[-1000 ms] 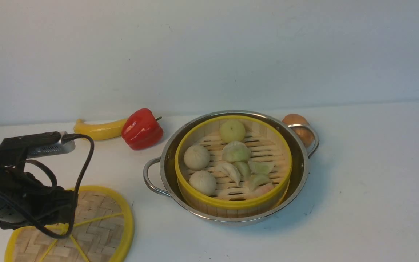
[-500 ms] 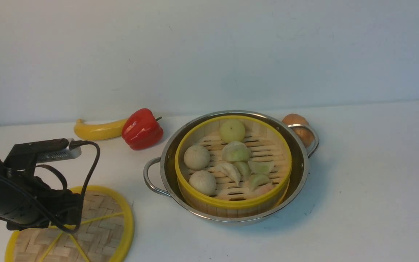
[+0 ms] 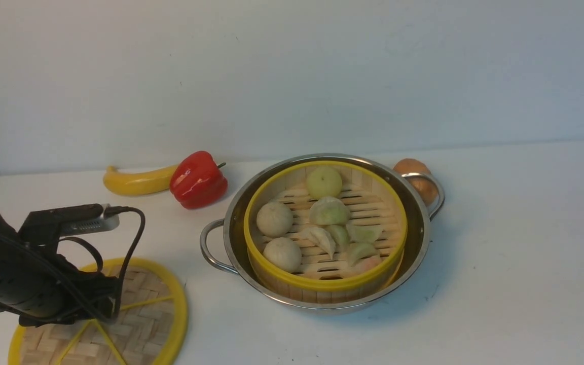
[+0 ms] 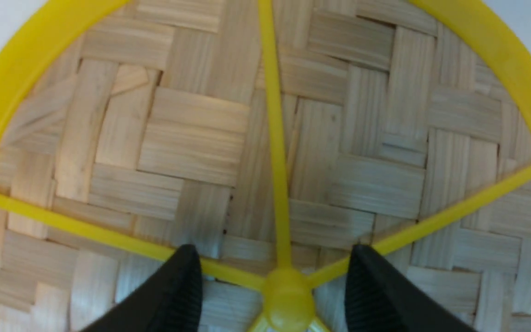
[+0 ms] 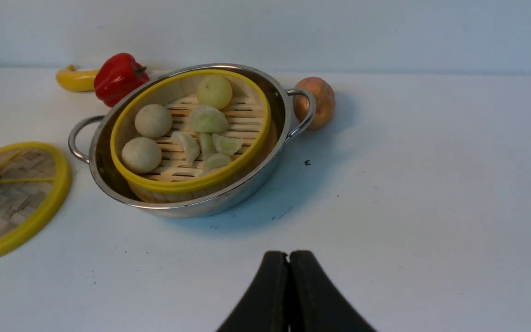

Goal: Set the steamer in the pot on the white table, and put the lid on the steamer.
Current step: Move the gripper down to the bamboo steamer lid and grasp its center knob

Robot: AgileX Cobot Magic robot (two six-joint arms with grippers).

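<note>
Yellow knob point(image 4: 287, 299) of the lid point(image 4: 191, 138) sat directly between your left gripper's point(image 4: 272, 258) spread jaws, right gripper point(image 5: 288, 295) well apart, pinched together.

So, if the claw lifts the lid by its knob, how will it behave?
Probably light: the lid is thin woven bamboo. Likely fairly stiff, since yellow spokes brace it. Held only by the small smooth knob, it may tilt or slip in the left claw.
</note>
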